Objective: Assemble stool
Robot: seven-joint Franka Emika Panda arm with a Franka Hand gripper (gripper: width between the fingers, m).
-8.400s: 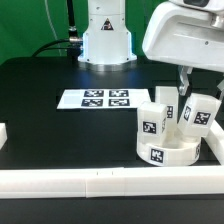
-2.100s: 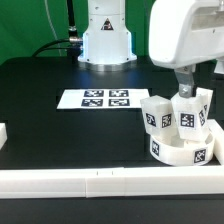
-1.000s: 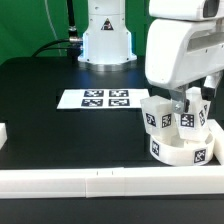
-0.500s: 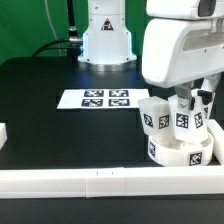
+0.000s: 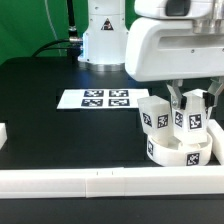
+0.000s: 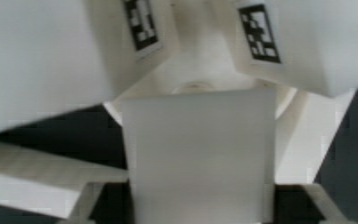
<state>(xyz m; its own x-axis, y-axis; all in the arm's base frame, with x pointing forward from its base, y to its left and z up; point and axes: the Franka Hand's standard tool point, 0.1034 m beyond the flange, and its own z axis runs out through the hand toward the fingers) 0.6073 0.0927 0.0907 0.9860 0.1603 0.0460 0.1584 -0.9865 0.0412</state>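
Note:
The white round seat disc (image 5: 178,152) lies near the front right of the black table, sockets up. One white tagged leg (image 5: 153,116) stands upright in it on the exterior view's left. My gripper (image 5: 190,106) comes straight down on a second upright leg (image 5: 193,121) and is shut on it, a finger on each side. In the wrist view this leg (image 6: 194,150) fills the middle between my fingers (image 6: 297,205), with my gripper (image 6: 194,208) around its top. Two more tagged white faces (image 6: 137,35) (image 6: 261,40) show beyond it. A third leg is not clear in the exterior view.
The marker board (image 5: 95,98) lies flat left of the seat. A long white border rail (image 5: 100,183) runs along the front edge, and another (image 5: 219,150) stands right of the seat. A small white block (image 5: 3,135) sits at the left edge. The arm's base (image 5: 105,40) stands at the back.
My hand has turned about its vertical axis over the seat. The held leg's tag now faces the camera more squarely. The seat disc and the left leg stay put.

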